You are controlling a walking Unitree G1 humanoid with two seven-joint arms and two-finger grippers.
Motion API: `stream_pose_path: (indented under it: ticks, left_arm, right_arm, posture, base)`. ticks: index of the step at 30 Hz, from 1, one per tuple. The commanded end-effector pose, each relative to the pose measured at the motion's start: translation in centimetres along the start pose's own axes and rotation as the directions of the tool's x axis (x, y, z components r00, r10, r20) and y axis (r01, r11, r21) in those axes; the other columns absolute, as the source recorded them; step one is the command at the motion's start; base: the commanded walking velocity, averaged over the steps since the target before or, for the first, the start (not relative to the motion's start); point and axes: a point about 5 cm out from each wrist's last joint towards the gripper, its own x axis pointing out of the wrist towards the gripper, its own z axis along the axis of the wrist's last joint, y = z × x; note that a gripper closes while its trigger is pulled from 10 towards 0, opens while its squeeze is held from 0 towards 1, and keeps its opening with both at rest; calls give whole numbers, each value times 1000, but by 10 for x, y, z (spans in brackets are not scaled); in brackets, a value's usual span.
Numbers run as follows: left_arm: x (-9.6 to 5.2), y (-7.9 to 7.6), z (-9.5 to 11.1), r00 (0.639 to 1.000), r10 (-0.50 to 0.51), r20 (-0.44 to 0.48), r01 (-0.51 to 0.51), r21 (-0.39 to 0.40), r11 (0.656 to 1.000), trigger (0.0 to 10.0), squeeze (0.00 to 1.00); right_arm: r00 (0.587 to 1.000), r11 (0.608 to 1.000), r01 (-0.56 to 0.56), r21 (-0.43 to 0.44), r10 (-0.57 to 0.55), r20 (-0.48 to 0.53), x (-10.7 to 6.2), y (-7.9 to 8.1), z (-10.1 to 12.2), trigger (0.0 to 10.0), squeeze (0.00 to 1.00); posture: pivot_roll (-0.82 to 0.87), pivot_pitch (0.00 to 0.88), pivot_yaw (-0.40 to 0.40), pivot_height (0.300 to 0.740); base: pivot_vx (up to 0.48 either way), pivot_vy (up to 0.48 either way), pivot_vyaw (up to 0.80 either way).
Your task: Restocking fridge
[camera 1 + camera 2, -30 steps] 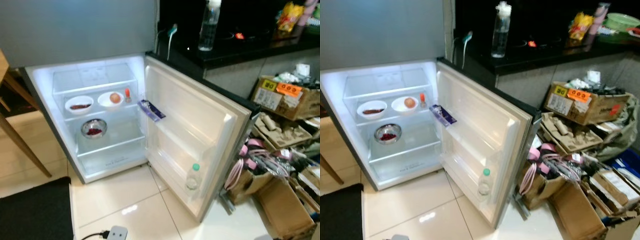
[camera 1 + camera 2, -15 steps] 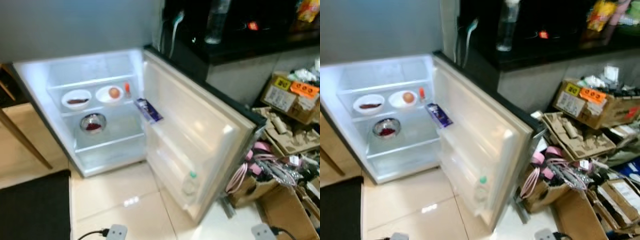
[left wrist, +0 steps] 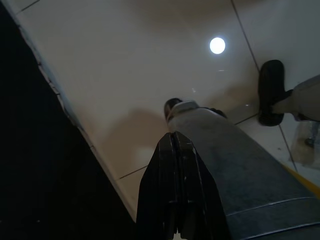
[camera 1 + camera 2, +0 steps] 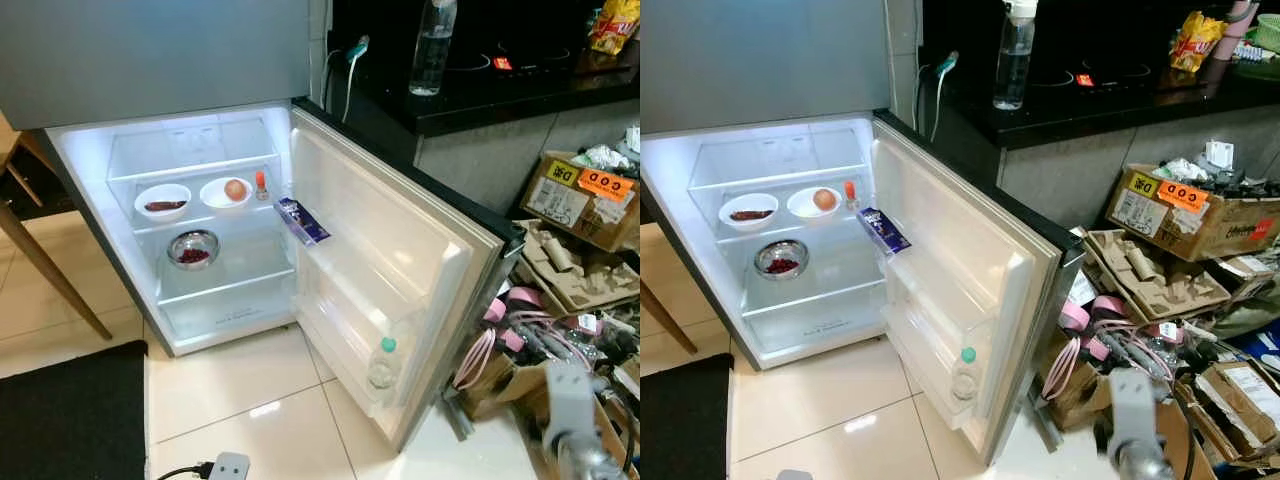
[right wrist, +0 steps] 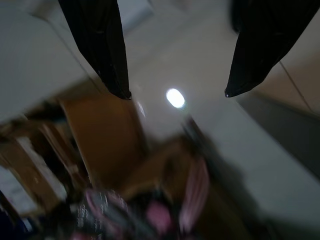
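I have the fridge (image 4: 200, 140) standing open in front of me, its door (image 4: 400, 260) swung out to the right and toward me. Inside, on the upper shelf, sit two white bowls (image 4: 162, 201) side by side, one with an egg-like thing (image 4: 235, 189) in it, and a small red-capped bottle (image 4: 259, 184) just right of them. A metal bowl (image 4: 192, 249) sits on the shelf below. A blue packet (image 4: 301, 220) rests in the upper door rack and a green-capped bottle (image 4: 382, 362) stands in the lowest one.

The stock I would guess I am meant to bring, a tall clear bottle (image 4: 431, 48) and a yellow snack bag (image 4: 612, 24), is on the black table (image 4: 500, 95) far right, well apart from both arms.

My right pincer (image 5: 175, 92) is spread wide and carries nothing; it hangs over the cardboard boxes (image 4: 1180, 205) and pink cables (image 4: 1085, 330) on the floor to the right. My left pincer (image 3: 175, 145) is clenched flat, empty, idle over the floor tiles.

The main risk I see is that clutter. If I walk or swing the right arm toward the table, it could snag the cables or knock into a box, and a stumble would drive me into the open door. The door also juts between me and the shelves, so a reach from this side may clip its edge or tip the bottle in the rack. The right wrist view is blurred, so I cannot judge how close the fingers are to the cables.
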Motion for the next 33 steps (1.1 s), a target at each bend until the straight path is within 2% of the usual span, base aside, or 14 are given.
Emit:
stream_pose_path:
  ticks: [1,8,10,17,18,19,20,25,27,29,30,31,32,33]
  left_arm:
    - [-3,9,-7,999,35,-19,-35,-16,999,10000,0]
    - [-4,14,-9,998,59,-19,-59,-33,998,10000,0]
    - [-4,16,-9,998,63,-15,-63,-41,997,10000,0]
    - [-4,18,-7,998,65,-8,-65,-38,997,10000,0]
    - [-4,18,-6,998,64,-3,-64,-40,997,10000,0]
    - [-4,18,-6,998,63,0,-63,-42,997,10000,0]
    - [-4,19,-5,998,63,4,-63,-44,997,10000,0]
    - [-4,20,-4,998,66,11,-66,-54,996,10000,0]
    - [-4,20,-3,998,66,11,-65,-56,996,10000,0]
    - [-4,20,-4,998,65,10,-65,-59,996,10000,0]
    - [-4,20,-4,998,65,8,-64,-59,996,10000,0]
    - [-4,20,-4,998,65,8,-64,-59,996,10000,0]
    - [-4,20,-5,998,65,6,-64,-60,996,10000,0]
    - [-4,20,-5,998,64,5,-64,-60,996,10000,0]
  right_arm:
    - [995,993,-70,96,63,77,3,8,17,0,0]
    - [975,969,-163,186,129,179,6,18,43,0,0]
    - [940,917,-270,295,184,289,8,29,71,0,0]
    - [889,888,-376,265,265,372,7,47,96,0,0]
    - [880,885,-392,252,282,382,7,51,101,6902,0]
    - [876,883,-401,244,291,386,6,54,103,6902,0]
    - [863,877,-424,226,316,394,6,58,106,10000,0]
    - [803,839,-528,133,442,399,3,77,112,10000,0]
    - [735,786,-617,32,562,380,-1,91,112,10000,0]
    - [642,698,-713,-61,685,344,-7,106,109,10000,0]
    - [565,623,-773,-120,763,315,-12,116,107,10000,0]
    - [565,623,-773,-120,763,315,-12,116,107,10000,0]
    - [451,505,-841,-195,853,261,-19,129,104,10000,0]
    - [372,419,-876,-239,902,218,-25,138,101,10000,0]
  posture:
    - [-99,0,-12,735]
    - [-99,0,-12,735]
    - [-94,0,-14,735]
    - [-91,0,-9,735]
    - [-90,0,-9,735]
    - [-90,0,-9,735]
    - [-90,0,-9,735]
    - [-90,0,-9,735]
    - [-88,0,-10,735]
    - [-88,0,-10,735]
    - [-88,0,-10,735]
    - [-88,0,-10,735]
    - [-89,0,-8,735]
    - [-89,0,-8,735]
  base:
    - [0,0,0]
    - [0,0,0]
    - [0,0,0]
    - [0,0,0]
    - [0,0,0]
    - [0,0,0]
    - [0,0,0]
    - [0,0,0]
    - [0,0,0]
    - [0,0,0]
    - [0,0,0]
    - [0,0,0]
    - [0,0,0]
    - [0,0,0]
